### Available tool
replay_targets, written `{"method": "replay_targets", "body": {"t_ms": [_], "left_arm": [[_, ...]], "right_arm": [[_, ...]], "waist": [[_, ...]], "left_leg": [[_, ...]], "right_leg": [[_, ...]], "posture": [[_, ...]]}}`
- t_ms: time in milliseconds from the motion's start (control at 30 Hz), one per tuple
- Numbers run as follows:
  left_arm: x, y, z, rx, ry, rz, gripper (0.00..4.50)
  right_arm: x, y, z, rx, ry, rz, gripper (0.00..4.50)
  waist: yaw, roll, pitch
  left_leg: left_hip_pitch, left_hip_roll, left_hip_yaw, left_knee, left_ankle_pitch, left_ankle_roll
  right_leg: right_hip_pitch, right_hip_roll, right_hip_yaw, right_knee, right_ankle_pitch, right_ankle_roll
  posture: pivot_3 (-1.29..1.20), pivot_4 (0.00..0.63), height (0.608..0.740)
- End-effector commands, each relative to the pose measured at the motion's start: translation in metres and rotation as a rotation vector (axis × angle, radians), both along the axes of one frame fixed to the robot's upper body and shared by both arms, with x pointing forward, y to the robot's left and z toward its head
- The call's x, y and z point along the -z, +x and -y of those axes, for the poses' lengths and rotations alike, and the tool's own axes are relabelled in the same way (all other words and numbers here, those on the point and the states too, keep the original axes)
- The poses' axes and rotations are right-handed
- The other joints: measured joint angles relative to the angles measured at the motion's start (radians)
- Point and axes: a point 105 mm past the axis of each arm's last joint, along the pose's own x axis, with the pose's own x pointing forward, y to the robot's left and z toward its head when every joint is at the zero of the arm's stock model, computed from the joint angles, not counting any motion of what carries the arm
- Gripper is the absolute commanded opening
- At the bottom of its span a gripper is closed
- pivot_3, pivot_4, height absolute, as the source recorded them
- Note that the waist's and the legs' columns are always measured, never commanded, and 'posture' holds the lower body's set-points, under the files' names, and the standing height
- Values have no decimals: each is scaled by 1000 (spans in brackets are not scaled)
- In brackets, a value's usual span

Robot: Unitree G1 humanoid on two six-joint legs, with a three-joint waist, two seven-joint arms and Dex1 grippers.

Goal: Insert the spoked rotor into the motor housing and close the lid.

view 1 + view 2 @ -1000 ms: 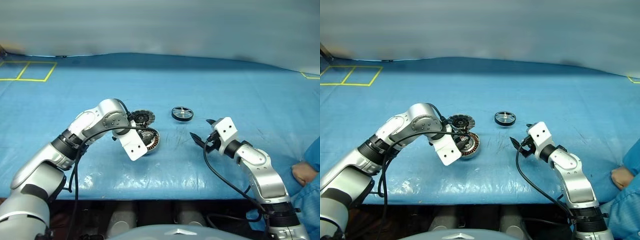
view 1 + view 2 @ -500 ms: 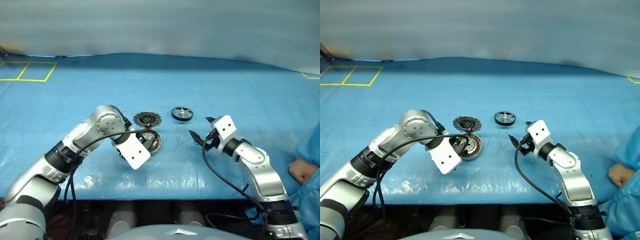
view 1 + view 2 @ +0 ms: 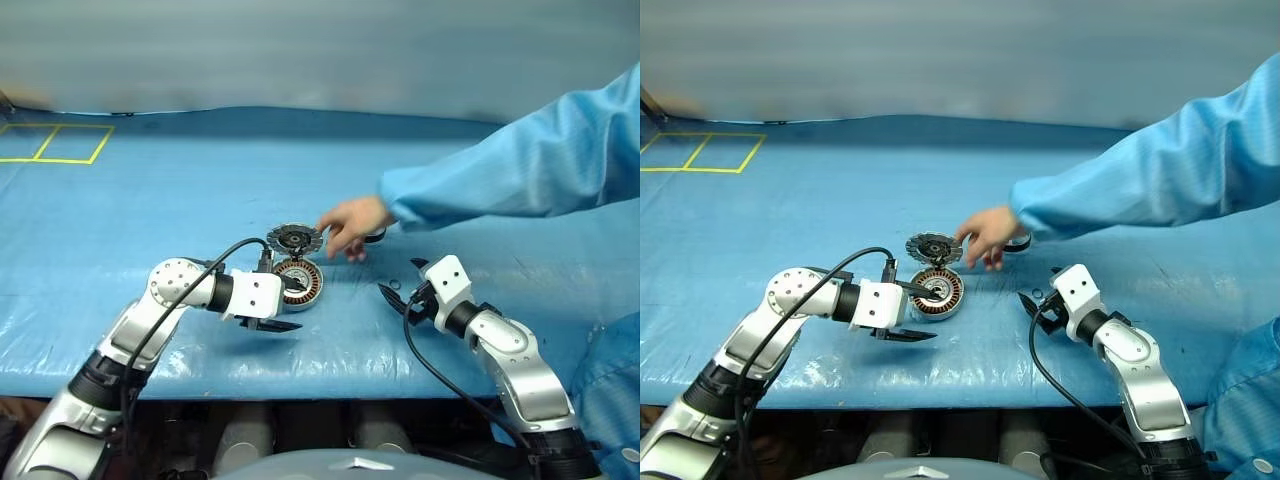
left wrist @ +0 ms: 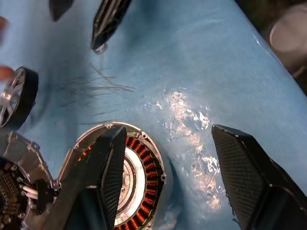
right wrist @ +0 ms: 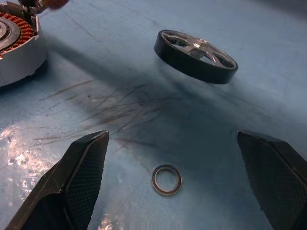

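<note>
Black-rimmed with silvery spokes, your rotor point(image 5: 195, 56) lies flat on the blue table cover point(image 3: 200, 190), off to the right of the motor housing and well apart from it. In the head views a person's hand point(image 3: 348, 226) in a light blue sleeve point(image 3: 520, 165) reaches in over it and hides most of it; you cannot tell whether the fingers touch it.

Your motor housing point(image 3: 298, 282) sits open on the cover, its copper-brown windings facing up around a pale centre. The grey lid point(image 3: 293, 238) with its segmented rim lies just behind it, joined at the edge.

Your left gripper point(image 3: 282, 304) points across towards the right, low over the cover, with its fingers spread and nothing between them. One finger point(image 4: 103, 167) lies over the housing's near rim, the other stands out over bare cover.

Your right gripper point(image 3: 403, 279) stands right of the housing with its fingers wide apart and empty, aimed towards the rotor. A small metal ring point(image 5: 166, 180) lies on the cover between its fingertips, with dark scratch marks beyond it.
</note>
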Motion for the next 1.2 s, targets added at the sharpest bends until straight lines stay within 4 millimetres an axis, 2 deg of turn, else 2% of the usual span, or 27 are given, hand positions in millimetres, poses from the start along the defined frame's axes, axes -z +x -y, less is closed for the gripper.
{"method": "replay_targets", "body": {"t_ms": [33, 200, 467, 800, 1000, 1200], "left_arm": [[-22, 5, 4, -75, -159, 53, 2983], [-21, 5, -1, -144, -254, 67, 2983], [-7, 2, -6, -184, -256, 45, 2983], [9, 19, -18, -279, -205, 84, 2983], [15, 21, -20, -296, -187, 80, 2983], [11, 30, -19, -388, -290, 77, 2983]], "right_arm": [[-14, 0, 1, 10, 1, 48, 4500], [-13, -3, 2, 12, -7, 41, 4500], [-13, -3, 2, 13, -7, 39, 4500], [-15, -2, 4, 21, -16, 47, 4500], [-15, -2, 4, 14, -21, 43, 4500], [-18, -2, 6, 15, -17, 48, 4500]], "waist": [[0, 0, 0], [-2, 0, 0], [-1, 0, 0], [-1, 0, 0], [-1, 0, 0], [0, 0, 0]], "left_leg": [[0, 0, 0, 0, 0, 0], [2, 1, 1, 0, 0, -1], [1, 1, 1, -1, 0, -1], [1, 1, 1, -2, 0, -1], [1, 2, 1, -2, 0, -1], [1, 3, 1, -2, 0, -1]], "right_leg": [[0, 0, 0, 0, 0, 0], [0, 0, 0, 0, 1, -1], [0, -1, 0, 0, 1, -1], [-1, -1, 0, -1, 1, -1], [-1, -1, 0, -1, 1, -1], [-1, -2, 0, -1, 1, -1]], "posture": [[0, 150, 740], [0, 150, 740], [0, 150, 740], [0, 150, 740], [0, 150, 740], [0, 150, 740]]}}
